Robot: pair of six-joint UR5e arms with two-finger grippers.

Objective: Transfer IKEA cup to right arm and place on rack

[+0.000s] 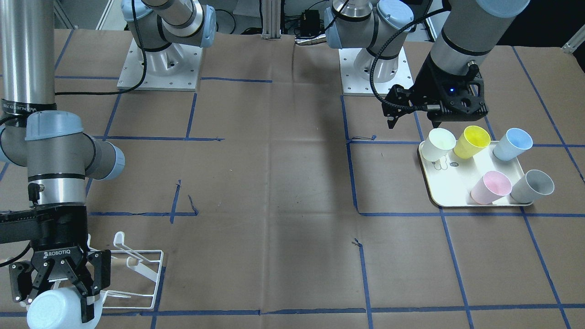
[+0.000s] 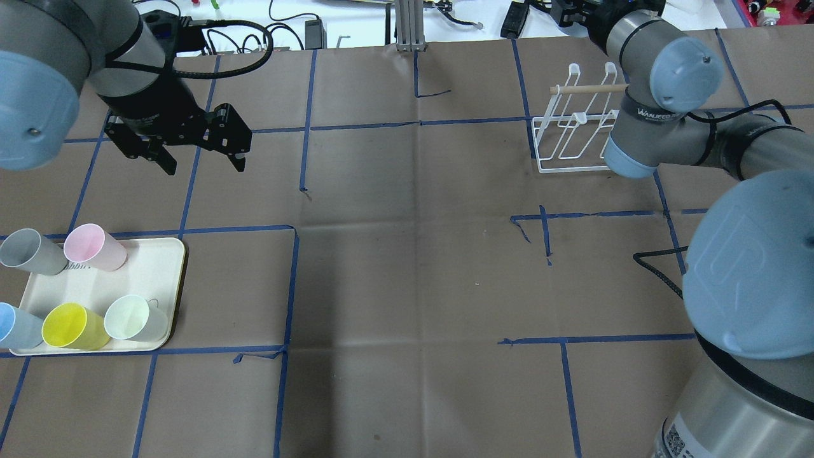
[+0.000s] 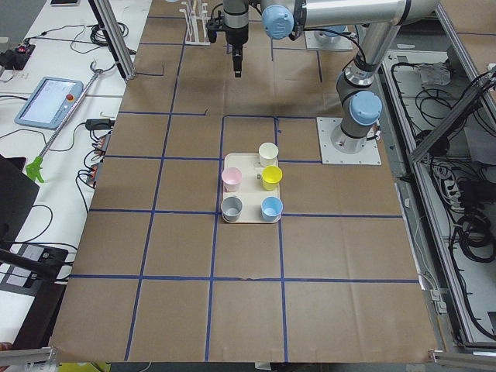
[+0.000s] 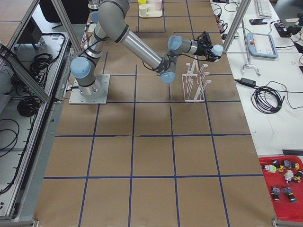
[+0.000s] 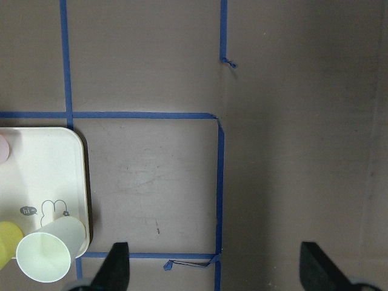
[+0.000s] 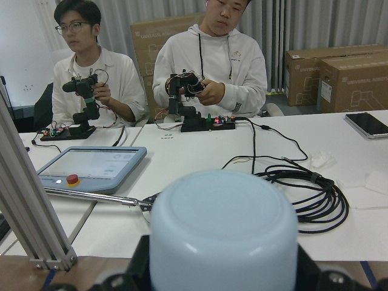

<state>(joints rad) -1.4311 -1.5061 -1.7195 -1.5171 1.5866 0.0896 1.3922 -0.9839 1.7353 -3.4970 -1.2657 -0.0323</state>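
White cup (image 1: 48,316) clamped in right gripper (image 1: 55,301) near rack (image 1: 147,273); left gripper (image 2: 203,166) spread wide, empty (above worktop (image 2: 413,267), near tray (image 2: 162,257)).

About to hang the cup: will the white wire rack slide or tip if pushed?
Likely light, since the rack is only thin open wire, so it may slide on the brown paper. Its wide rectangular base should resist tipping, though tall pegs give leverage.
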